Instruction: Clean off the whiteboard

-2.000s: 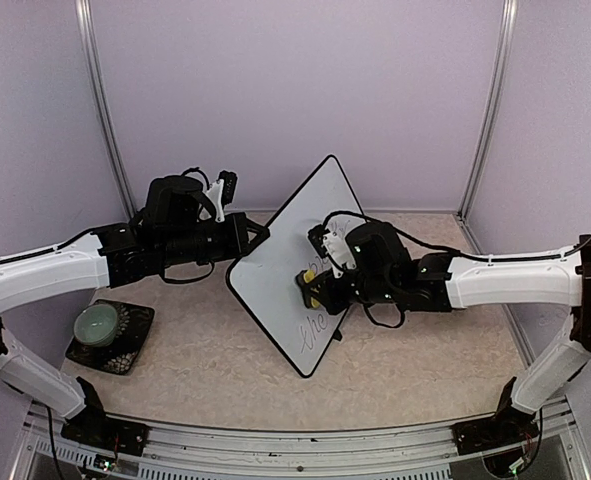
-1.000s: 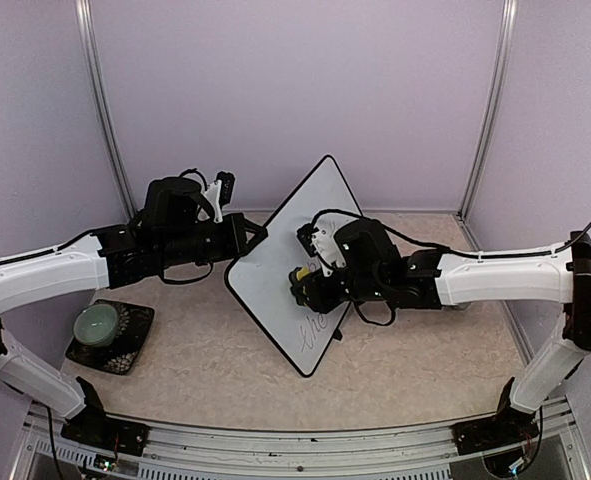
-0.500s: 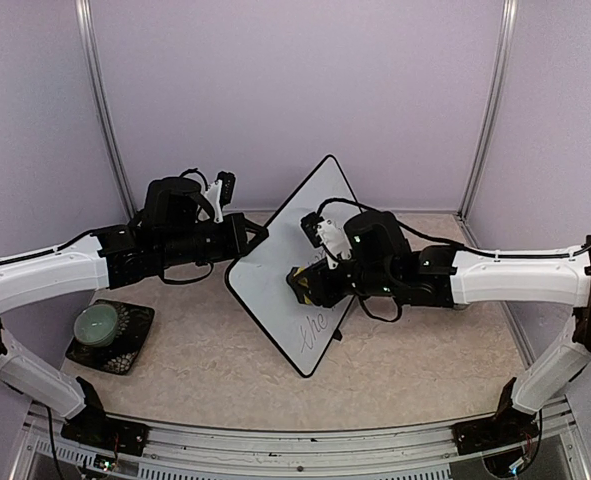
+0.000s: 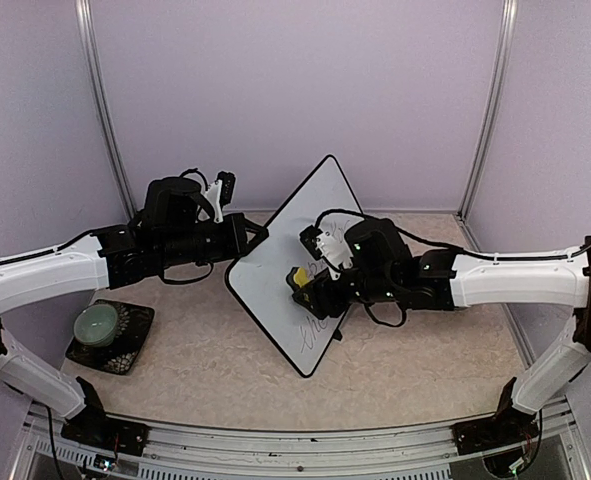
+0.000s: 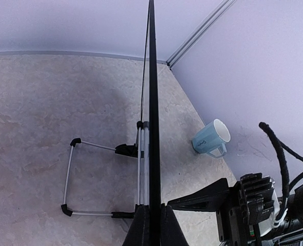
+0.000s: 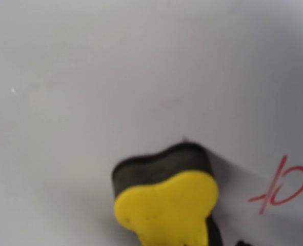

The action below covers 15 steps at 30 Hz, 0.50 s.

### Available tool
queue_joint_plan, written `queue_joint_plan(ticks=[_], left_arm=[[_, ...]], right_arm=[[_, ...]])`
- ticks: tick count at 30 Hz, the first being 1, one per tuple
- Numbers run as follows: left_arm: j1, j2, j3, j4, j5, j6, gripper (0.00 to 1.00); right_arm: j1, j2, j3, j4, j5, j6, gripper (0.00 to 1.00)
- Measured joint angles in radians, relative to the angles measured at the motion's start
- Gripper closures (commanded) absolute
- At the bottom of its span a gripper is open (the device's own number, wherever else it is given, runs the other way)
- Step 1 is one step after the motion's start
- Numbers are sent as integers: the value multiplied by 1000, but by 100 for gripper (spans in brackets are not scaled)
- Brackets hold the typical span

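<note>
I am watching the whiteboard (image 4: 280, 235) standing on edge on the desk (image 4: 205, 370) between the arms, with my left end effector (image 5: 151, 228) clamping its rim. My right end effector (image 4: 308, 285) is facing the board with a yellow eraser (image 6: 166, 205) touching it, but I cannot tell whether it is gripping the eraser.

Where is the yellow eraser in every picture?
Top external: yellow eraser mid-picture, in front of the whiteboard.
Left wrist: eraser not visible; whiteboard seen edge-on.
Right wrist: yellow eraser bottom centre, whiteboard behind it.
Shared landmark: the whiteboard.
</note>
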Motion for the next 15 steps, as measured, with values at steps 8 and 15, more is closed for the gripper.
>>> queue_joint_plan(ticks=[8,15], left_arm=[[-1,0,0,0,0,-2,100],[-3,0,0,0,-1,-3,100]], right_arm=[[-38,23,-2,-2,-45,-69,34],[-58,65,0,-2,-84,-104,45]])
